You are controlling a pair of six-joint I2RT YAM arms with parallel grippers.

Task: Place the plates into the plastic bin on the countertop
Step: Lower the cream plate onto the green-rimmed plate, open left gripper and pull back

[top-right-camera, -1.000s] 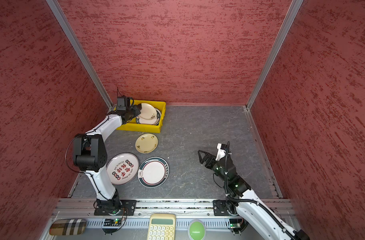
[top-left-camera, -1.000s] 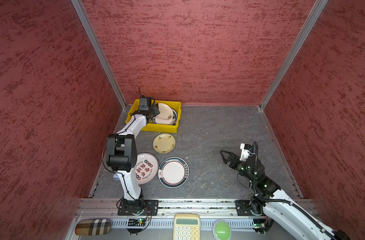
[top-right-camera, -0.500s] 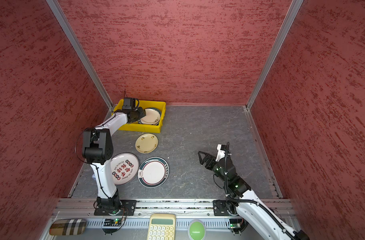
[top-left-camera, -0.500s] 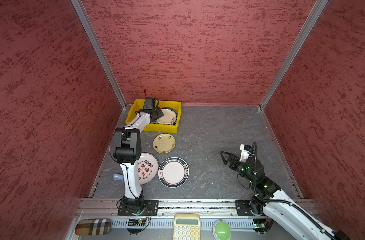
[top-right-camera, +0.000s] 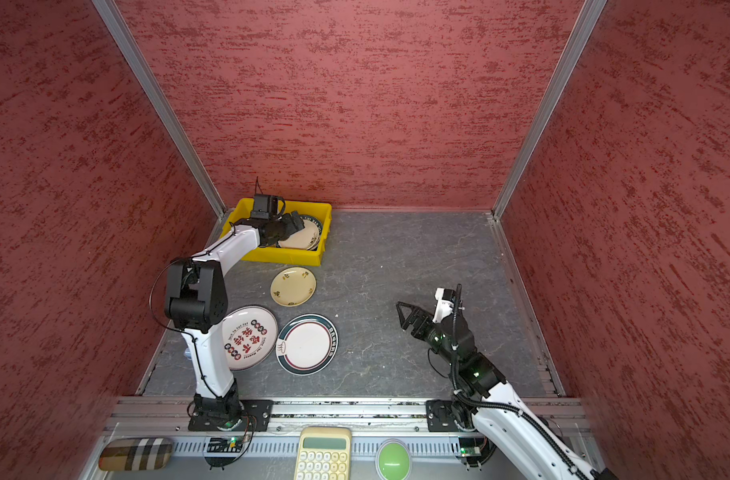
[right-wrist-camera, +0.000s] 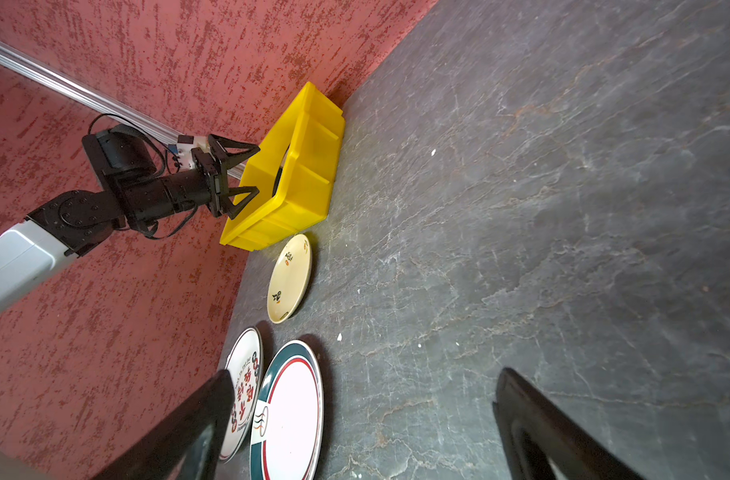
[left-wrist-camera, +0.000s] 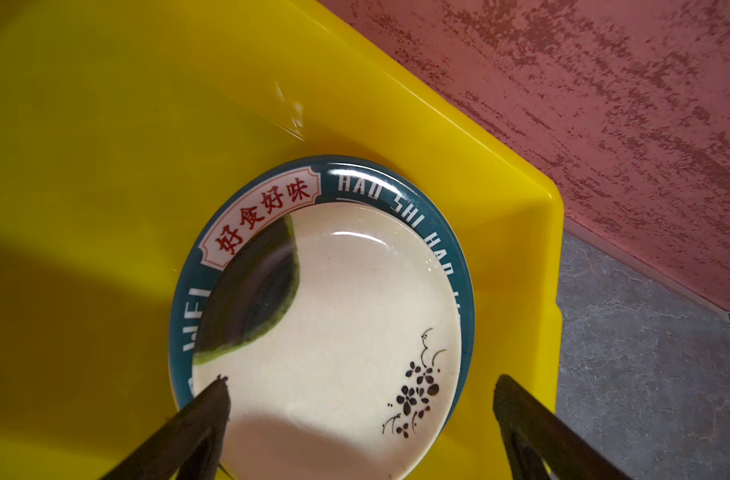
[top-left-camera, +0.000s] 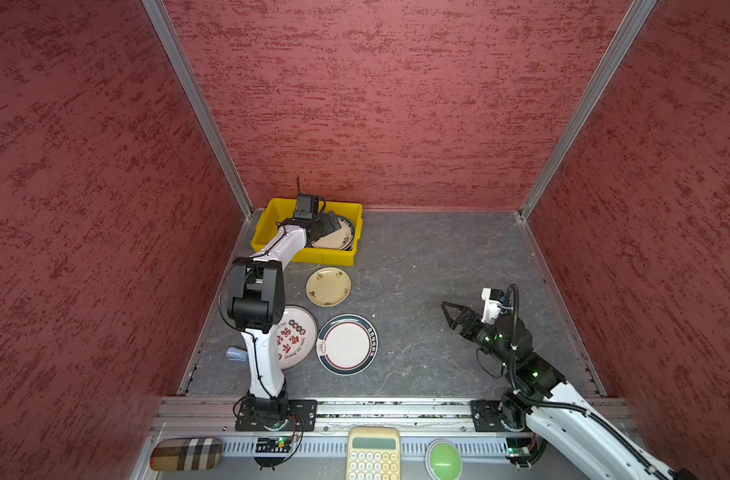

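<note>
The left gripper hangs over the bin with its jaws apart and nothing between them. The right gripper sits well apart from the bin, low over the bare surface, jaws likewise apart and empty.

Progress:
- Done: a floral plate lies flat inside the bin on top of a teal-rimmed plate. The stack occupies the bin's right half in both top views.
- Left: three plates lie on the surface in front of the bin. The small cream plate is just beside the bin's front wall. The lettered plate and the green-rimmed plate lie farther from the bin, side by side.
- Judgement: the task is partly complete, with at least three transfers outstanding.

Limits of view:
- The left arm covers the bin's left half in both top views.
- The number of plates in the stack cannot be told; only the top two show.
- The left arm hides part of the lettered plate.
- The left wrist view cuts off the floral plate's near edge.
</note>
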